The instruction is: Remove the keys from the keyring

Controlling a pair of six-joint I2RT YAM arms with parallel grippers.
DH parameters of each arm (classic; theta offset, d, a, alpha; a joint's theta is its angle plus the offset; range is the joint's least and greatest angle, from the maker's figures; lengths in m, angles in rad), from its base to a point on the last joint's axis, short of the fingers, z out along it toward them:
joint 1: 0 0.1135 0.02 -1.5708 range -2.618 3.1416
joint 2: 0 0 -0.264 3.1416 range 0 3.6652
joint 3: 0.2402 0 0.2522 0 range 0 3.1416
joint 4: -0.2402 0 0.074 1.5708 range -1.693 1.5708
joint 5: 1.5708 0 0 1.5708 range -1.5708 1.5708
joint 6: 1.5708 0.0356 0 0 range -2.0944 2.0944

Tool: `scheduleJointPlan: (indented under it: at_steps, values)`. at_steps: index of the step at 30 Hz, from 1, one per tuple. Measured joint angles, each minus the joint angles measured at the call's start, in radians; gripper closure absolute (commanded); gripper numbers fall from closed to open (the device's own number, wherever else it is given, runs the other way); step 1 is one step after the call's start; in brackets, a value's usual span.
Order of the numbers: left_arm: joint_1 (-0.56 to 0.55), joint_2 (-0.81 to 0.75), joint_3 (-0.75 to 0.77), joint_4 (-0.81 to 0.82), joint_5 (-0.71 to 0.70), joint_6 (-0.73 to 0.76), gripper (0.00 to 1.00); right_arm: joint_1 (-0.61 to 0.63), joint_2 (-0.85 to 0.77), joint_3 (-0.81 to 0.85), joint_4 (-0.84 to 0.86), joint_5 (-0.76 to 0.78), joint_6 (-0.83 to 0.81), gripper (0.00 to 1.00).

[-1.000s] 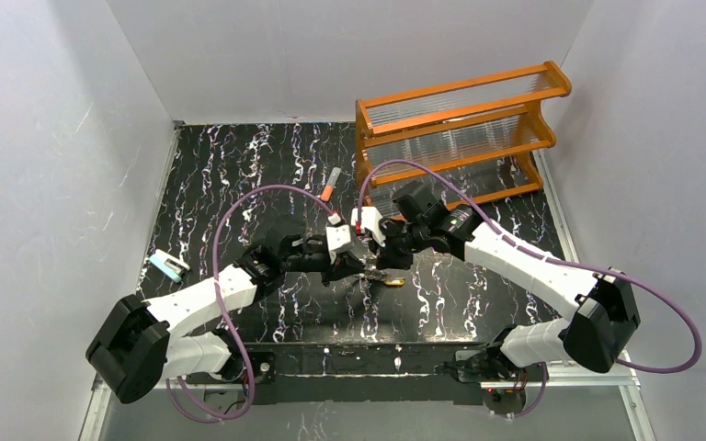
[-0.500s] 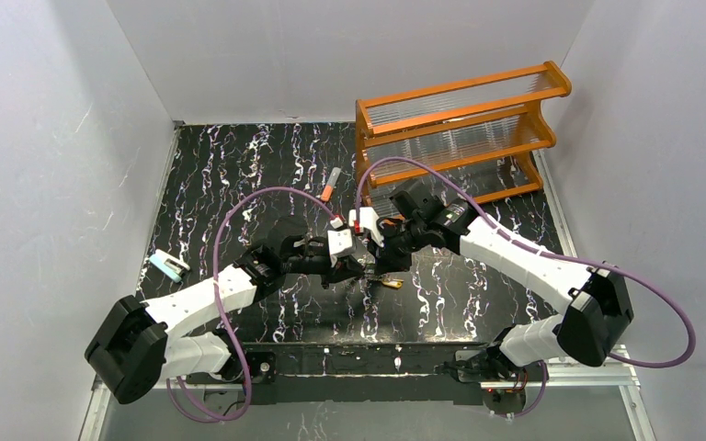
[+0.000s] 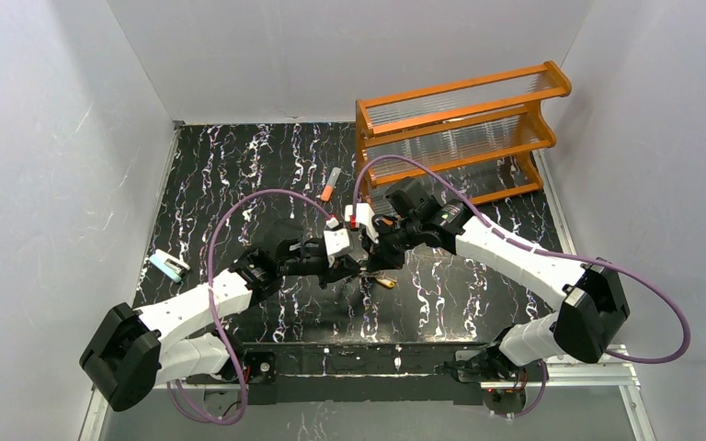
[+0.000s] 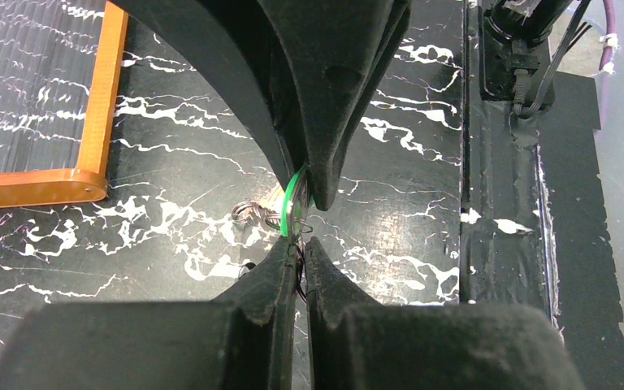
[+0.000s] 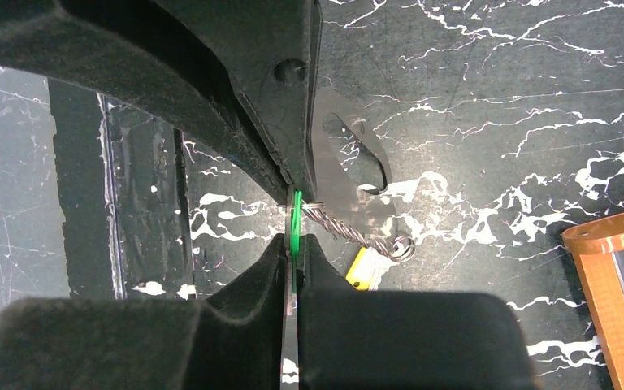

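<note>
Left end effector (image 4: 296, 253) and right end effector (image 5: 294, 253) are both pinching tight on the green key (image 4: 291, 210), seemingly working it free. Next move is probably opening the left end effector and gripping again.

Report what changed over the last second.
The left arm and right arm shifted slightly left. The dangling yellow key moved left with them. Nothing was taken or released: left gripper and right gripper stay shut on the green key. The rack and tube did not move.
</note>
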Motion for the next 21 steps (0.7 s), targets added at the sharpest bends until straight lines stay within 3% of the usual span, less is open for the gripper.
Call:
scheduleJointPlan:
  at_steps: [16,21]
  values:
    - [-0.005,-0.006,-0.003,-0.031,-0.031,0.024,1.0,0.0,0.036,0.007,0.0,0.027,0.056,0.99]
    - [-0.013,-0.034,-0.024,-0.019,-0.045,0.025,0.88,-0.006,0.036,0.004,0.016,0.053,0.068,0.99]
